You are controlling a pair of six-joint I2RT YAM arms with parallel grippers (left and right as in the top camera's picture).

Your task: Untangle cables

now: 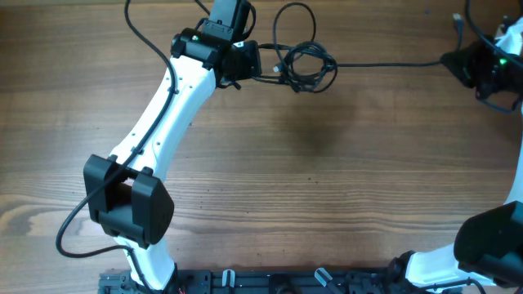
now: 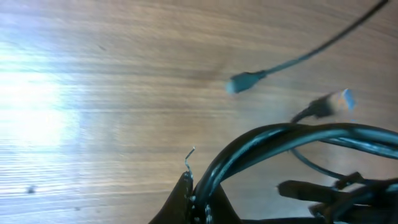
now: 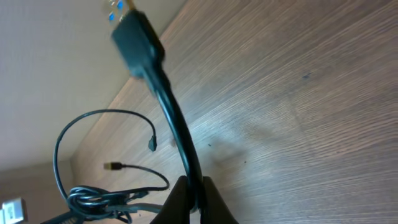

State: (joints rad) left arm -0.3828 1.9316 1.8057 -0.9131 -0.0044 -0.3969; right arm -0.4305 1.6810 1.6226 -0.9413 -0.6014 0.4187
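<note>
The cables hang as a knotted black bundle (image 1: 306,65) above the far middle of the table, with a loop (image 1: 294,20) rising behind it. One cord (image 1: 384,63) runs taut from the bundle to the right. My left gripper (image 1: 249,69) is shut on several strands at the bundle's left side; the left wrist view shows them pinched between the fingers (image 2: 202,196), with two plug ends (image 2: 239,83) (image 2: 333,102) loose beyond. My right gripper (image 1: 458,61) is shut on the taut cord near its plug end (image 3: 134,37); its fingers (image 3: 194,196) pinch the cord.
The table is brown wood (image 1: 327,180). The left arm (image 1: 163,114) reaches diagonally across the left half. The right arm's base (image 1: 490,245) is at the front right. A thick robot wire (image 1: 73,220) loops at the front left.
</note>
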